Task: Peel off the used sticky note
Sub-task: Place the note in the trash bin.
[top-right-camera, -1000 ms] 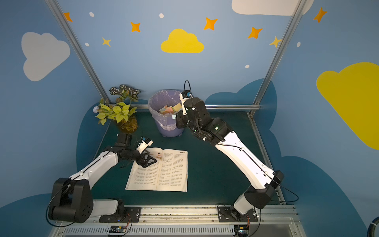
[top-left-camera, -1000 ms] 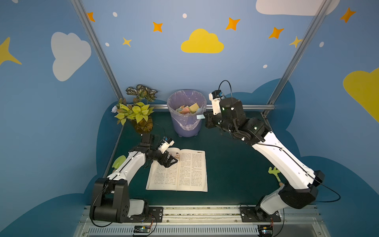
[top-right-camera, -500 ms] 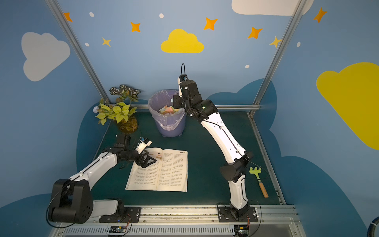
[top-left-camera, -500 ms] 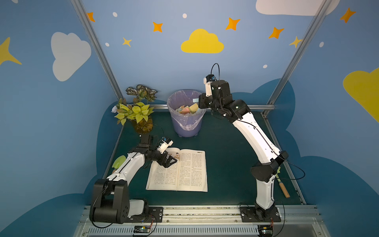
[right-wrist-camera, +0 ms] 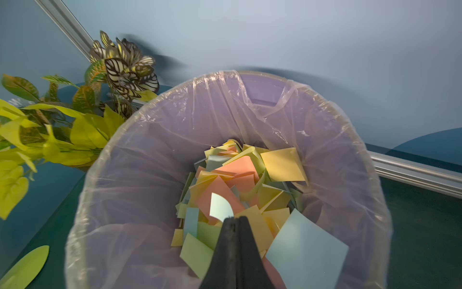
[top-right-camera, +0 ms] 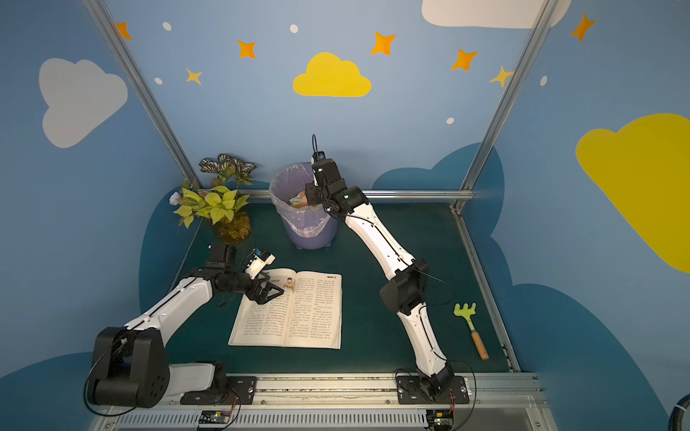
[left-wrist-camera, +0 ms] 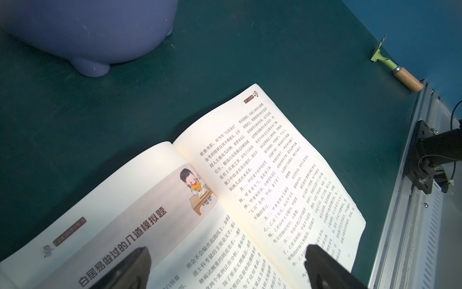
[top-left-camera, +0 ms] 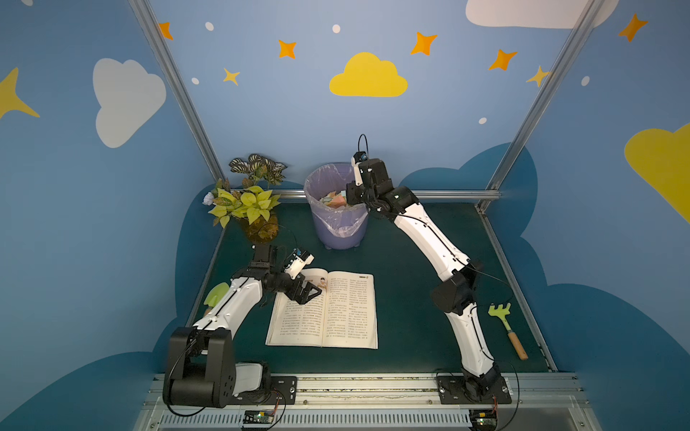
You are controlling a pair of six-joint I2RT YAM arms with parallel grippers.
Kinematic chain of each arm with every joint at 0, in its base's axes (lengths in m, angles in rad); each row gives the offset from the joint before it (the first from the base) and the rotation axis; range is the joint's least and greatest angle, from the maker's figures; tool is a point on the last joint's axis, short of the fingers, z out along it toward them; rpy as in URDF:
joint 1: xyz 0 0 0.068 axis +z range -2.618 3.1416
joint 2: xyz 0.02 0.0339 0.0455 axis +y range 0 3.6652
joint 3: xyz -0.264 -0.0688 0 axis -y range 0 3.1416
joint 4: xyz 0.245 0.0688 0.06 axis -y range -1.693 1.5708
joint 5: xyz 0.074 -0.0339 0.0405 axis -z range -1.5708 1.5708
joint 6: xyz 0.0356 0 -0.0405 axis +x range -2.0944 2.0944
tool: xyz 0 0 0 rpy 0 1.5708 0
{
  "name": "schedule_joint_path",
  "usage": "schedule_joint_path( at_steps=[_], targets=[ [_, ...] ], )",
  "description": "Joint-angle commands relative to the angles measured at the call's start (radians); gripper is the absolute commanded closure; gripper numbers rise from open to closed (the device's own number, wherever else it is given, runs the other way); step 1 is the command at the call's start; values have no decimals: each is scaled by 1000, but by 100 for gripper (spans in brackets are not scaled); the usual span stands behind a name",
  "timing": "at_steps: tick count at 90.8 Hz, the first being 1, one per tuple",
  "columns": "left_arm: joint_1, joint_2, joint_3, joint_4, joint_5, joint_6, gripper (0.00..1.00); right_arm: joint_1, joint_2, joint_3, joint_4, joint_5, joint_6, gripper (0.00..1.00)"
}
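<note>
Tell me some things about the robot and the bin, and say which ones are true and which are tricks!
1. The right gripper pinches a pale note above the bin. True.
2. The bin is empty. False: many coloured notes lie inside.
3. The left gripper is open over the book. True.
4. The book is closed. False: it lies open.

Book on table centre; bin behind it, notes inside; plant left of bin; rake right.
</note>
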Motion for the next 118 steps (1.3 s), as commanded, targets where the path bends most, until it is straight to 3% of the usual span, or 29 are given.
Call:
schedule_joint_path(
  at_steps=[1,9,16,25,43,63,118],
  targets=[
    [5,-14,-5,-2,29,18,0,-1,15,38,80,22,-32,100],
    [5,-8,-4,-1,31,20,0,1,22,39,94,5,-33,99],
    [5,-5,-4,-3,35,22,0,6,17,39,95,-11,-43,67],
    [5,-6,-4,-5,39,24,0,20,3,40,90,2,-64,43],
    [5,-3,-6,-4,39,25,0,49,-29,39,60,15,-95,21],
    [5,-5,-6,-4,38,24,0,91,-60,38,-11,2,-124,12],
    [5,-3,-9,-7,46,30,0,112,-76,38,-230,-18,-53,9]
  ],
)
